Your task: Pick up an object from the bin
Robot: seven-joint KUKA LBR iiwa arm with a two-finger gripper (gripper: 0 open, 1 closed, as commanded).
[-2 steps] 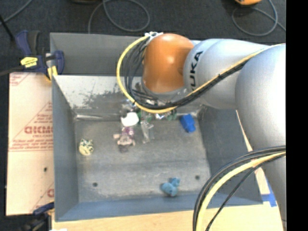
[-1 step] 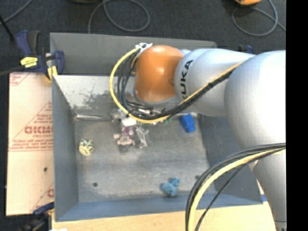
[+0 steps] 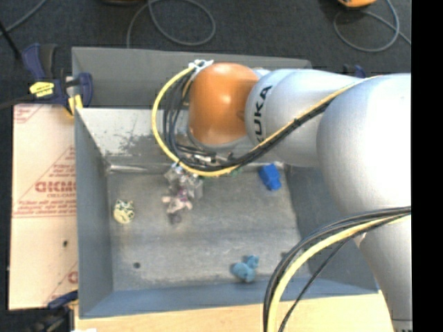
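The claw (image 3: 180, 198) hangs low in the middle of the frame, over the grey metal bin (image 3: 97, 254). It looks grey and knobbly. I cannot tell if it is wide or narrow, or if it has anything in it. Above it sits a round, shiny orange cover (image 3: 216, 106) on the big smooth white arm (image 3: 346, 123), with yellow and black cables (image 3: 163, 116) looped round. A small pale yellow lump (image 3: 124, 211) lies on the scratched floor left of the claw, apart from it. A chunky blue block (image 3: 270, 178) lies to the right. A bumpy light blue lump (image 3: 244, 268) sits near the lower wall.
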